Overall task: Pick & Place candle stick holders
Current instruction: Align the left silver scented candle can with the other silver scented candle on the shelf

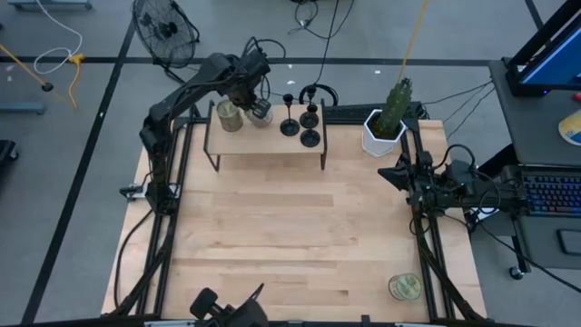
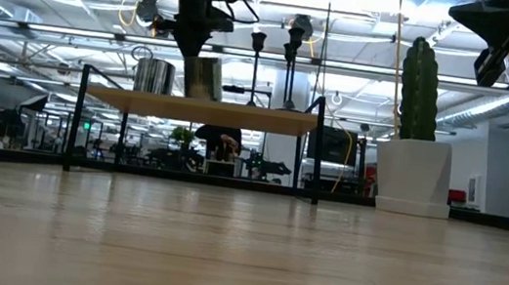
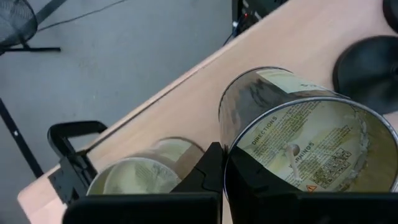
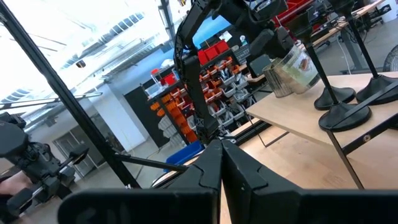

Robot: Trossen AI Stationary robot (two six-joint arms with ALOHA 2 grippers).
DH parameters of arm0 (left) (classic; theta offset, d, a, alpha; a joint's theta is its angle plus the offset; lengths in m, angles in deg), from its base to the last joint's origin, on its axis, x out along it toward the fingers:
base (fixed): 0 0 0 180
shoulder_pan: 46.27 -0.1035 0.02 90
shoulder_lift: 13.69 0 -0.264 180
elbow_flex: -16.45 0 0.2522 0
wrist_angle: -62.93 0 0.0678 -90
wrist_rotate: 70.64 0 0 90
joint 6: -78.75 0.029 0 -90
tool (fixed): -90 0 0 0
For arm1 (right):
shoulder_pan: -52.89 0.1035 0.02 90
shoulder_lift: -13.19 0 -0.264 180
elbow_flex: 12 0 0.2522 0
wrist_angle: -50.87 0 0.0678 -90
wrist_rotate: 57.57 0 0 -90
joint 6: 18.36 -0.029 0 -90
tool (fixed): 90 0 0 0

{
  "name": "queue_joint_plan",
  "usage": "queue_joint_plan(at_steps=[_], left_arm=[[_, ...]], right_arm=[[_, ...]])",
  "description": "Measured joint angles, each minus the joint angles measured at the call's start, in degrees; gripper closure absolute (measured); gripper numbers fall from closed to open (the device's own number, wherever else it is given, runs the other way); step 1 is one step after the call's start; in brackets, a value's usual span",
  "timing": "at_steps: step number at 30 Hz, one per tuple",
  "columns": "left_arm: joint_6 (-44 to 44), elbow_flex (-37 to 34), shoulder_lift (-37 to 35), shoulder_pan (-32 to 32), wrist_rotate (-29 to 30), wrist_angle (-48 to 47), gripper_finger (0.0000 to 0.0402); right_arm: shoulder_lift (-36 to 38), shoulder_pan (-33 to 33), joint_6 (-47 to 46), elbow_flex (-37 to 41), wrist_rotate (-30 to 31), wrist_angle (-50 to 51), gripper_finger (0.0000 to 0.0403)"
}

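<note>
Three black candle stick holders [image 1: 289, 125] [image 1: 310, 116] [image 1: 310, 138] stand on their round bases on a small raised wooden shelf [image 1: 268, 153] at the table's far side. No gripper touches them. Left of them on the shelf are two glass jars. My left gripper [image 1: 257, 102] is over the right-hand jar [image 3: 298, 130] and is shut on it. The other jar [image 3: 140, 171] stands just beside the fingers. My right gripper [image 4: 222, 165] is shut and empty at the table's right edge [image 1: 390, 173]. My left gripper comes down from above onto the jar's rim on the side nearest the other jar [image 3: 225, 146]. The glass wall runs into the gap between the fingers, one finger [image 3: 255, 183] inside the jar and one [image 3: 205, 177] outside. The jar's foot is at the shelf top [image 2: 206, 97].
A cactus in a white pot [image 1: 384, 132] stands right of the shelf at the far edge. A third jar candle [image 1: 405, 287] sits near the table's front right corner. The wide wooden top in front of the shelf [image 1: 290, 236] is bare.
</note>
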Motion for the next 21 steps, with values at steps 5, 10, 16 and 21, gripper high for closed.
queue_joint_plan(at_steps=[5, 10, 16, 21], left_arm=[[0.4, 0.0, 0.2, 0.0, 0.5, 1.0, 0.0401], [0.5, 0.0, 0.2, -0.3, 0.8, -0.8, 0.0401], [0.6, 0.0, 0.2, -1.2, 1.0, -1.9, 0.0401], [0.6, 0.0, 0.2, -1.7, 0.1, -1.9, 0.0401]], right_arm=[[0.0, 0.0, 0.0, 0.0, -0.1, 0.0, 0.0403], [0.0, 0.0, 0.0, 0.0, -0.1, 0.0, 0.0403], [0.0, 0.0, 0.0, 0.0, -0.1, 0.0, 0.0403], [0.0, 0.0, 0.0, 0.0, -0.1, 0.0, 0.0403]])
